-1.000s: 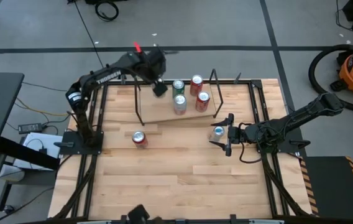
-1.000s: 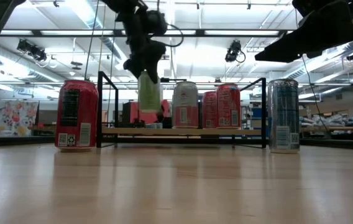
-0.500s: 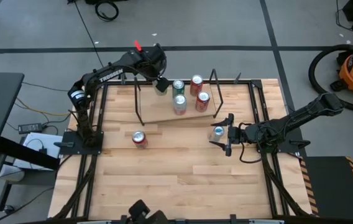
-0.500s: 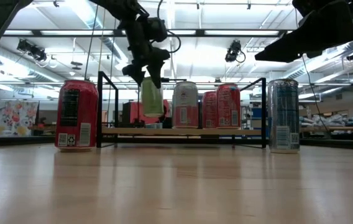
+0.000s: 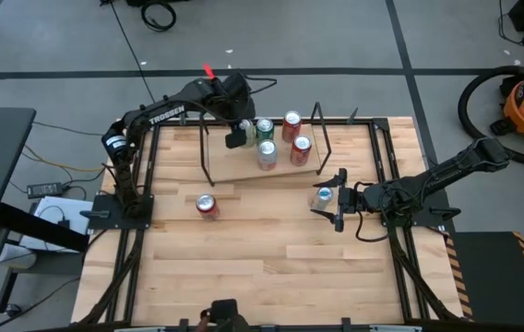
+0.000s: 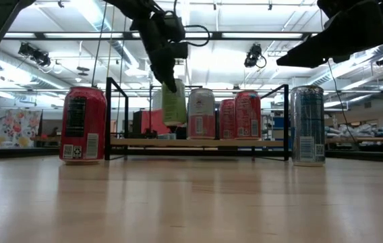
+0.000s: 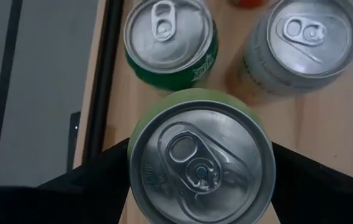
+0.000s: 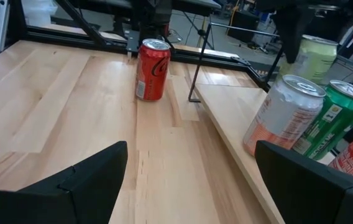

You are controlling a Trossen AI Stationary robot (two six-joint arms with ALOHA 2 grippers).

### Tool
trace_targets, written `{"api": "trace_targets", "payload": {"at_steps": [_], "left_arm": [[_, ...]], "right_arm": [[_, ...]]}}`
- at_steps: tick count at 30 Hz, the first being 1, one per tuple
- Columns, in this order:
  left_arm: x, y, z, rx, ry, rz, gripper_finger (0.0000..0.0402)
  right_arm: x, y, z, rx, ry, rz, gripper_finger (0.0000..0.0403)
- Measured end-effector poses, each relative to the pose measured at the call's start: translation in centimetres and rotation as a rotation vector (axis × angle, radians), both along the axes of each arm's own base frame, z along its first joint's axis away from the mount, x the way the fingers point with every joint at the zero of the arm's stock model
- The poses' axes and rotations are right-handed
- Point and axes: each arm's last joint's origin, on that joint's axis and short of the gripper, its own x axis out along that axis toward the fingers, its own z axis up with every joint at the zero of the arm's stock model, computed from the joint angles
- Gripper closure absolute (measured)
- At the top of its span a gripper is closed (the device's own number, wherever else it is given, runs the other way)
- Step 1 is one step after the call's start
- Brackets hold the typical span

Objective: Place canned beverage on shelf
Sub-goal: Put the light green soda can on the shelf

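Note:
My left gripper (image 5: pixel 240 135) is shut on a pale green can (image 6: pixel 173 101) above the left part of the light wood shelf (image 5: pixel 244 171), right beside a dark green can (image 7: pixel 170 37) and a white and orange can (image 7: pixel 304 43) that stand on the plank. Two red cans (image 5: pixel 296 135) stand farther right on the shelf. My right gripper (image 5: pixel 337 198) is open at the table's right, next to a blue and silver can (image 6: pixel 307 125) that stands upright on the tabletop; it touches nothing that I can see. My left gripper pinches the pale green can's upper side wall (image 7: pixel 140 134) between its two fingers (image 7: pixel 96 180), one on each side. The fingers come from above, pointing down. The can hangs below them, nearly upright, its bottom (image 6: pixel 174 123) clear of the shelf plank.
A red can (image 5: pixel 207 205) stands on the tabletop in front of the shelf's left end; it also shows in the right wrist view (image 8: pixel 151 68). Thin black rod uprights (image 5: pixel 204 152) stand at the shelf's ends. Bare wood lies in the table's near half (image 5: pixel 262 267).
My left gripper has carried the pale green can a little toward the table's right, closer to the dark green can on the shelf, and its wrist has turned. The can stays clear of the plank. My right arm has kept still.

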Motion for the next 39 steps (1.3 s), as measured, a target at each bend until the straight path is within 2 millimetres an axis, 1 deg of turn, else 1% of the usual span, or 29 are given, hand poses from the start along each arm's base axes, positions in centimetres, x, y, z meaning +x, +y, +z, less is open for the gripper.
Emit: {"api": "trace_targets", "payload": {"at_steps": [2,7,10,13,16,23,26,30,34,39], "left_arm": [[-0.3,0.4,0.0,-0.004,0.001,0.011,0.0088],[-0.5,1.3,-0.9,-0.022,0.029,0.008,0.0088],[-0.5,1.7,-1.0,-0.023,0.014,0.003,0.0088],[-0.5,1.6,-1.3,-0.034,0.031,-0.028,0.0088],[-0.6,1.5,-2.0,-0.044,0.091,-0.073,0.0088],[-0.6,1.6,-2.7,-0.045,0.142,-0.094,0.0088],[-0.7,1.6,-2.8,-0.021,0.171,-0.087,0.0088],[-0.8,1.7,-2.8,-0.035,0.178,-0.068,0.0088],[-1.3,1.6,-3.0,-0.079,0.214,-0.041,0.0088],[-1.5,1.1,-3.1,-0.120,0.241,0.005,0.0088]], "right_arm": [[0.0,0.0,0.0,0.001,0.000,0.003,0.0039],[0.0,0.1,0.0,0.009,0.003,0.024,0.0039],[0.0,0.3,0.0,0.009,0.001,0.032,0.0039],[0.0,0.3,0.0,0.010,0.001,0.032,0.0039],[0.0,0.3,0.0,0.009,0.001,0.031,0.0039],[0.0,0.3,0.0,0.016,0.000,0.030,0.0039],[-0.1,0.3,0.0,0.018,0.000,0.031,0.0039],[-0.1,0.3,0.0,0.017,0.000,0.031,0.0039],[-0.1,0.3,0.0,0.021,0.000,0.030,0.0039],[-0.1,0.3,0.0,0.023,-0.001,0.030,0.0039]]}}
